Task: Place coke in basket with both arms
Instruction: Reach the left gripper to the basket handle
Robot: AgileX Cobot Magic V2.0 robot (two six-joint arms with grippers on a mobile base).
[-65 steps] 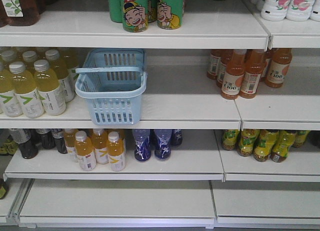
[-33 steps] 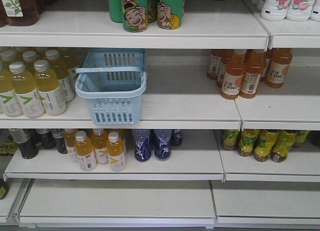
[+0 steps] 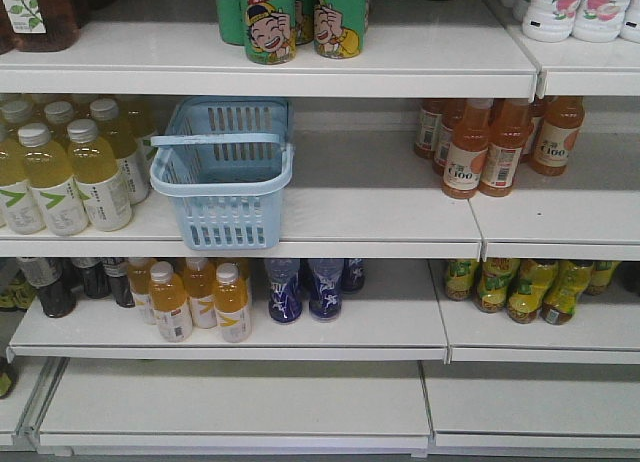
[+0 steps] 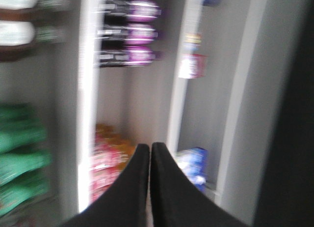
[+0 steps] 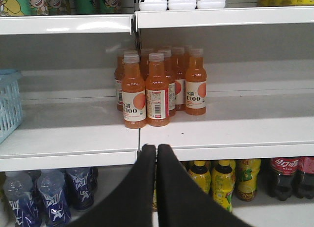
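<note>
Though blurry, left end effector (image 4: 149,149) seemingly together, right end effector (image 5: 156,150) together; basket (image 3: 231,225) at shelf edge (image 3: 385,246), coke (image 5: 284,178) a shelf lower.

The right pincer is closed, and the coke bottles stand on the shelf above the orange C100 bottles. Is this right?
No: the coke bottles stand on the shelf below the orange C100 bottles, as the right wrist view shows. The right pincer is closed.

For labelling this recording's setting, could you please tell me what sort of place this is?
Probably a supermarket drinks aisle, or a mock-up of one: white tiered shelves carry rows of identical orange drink bottles, and a light blue slotted plastic shopping basket sits on one shelf.
</note>
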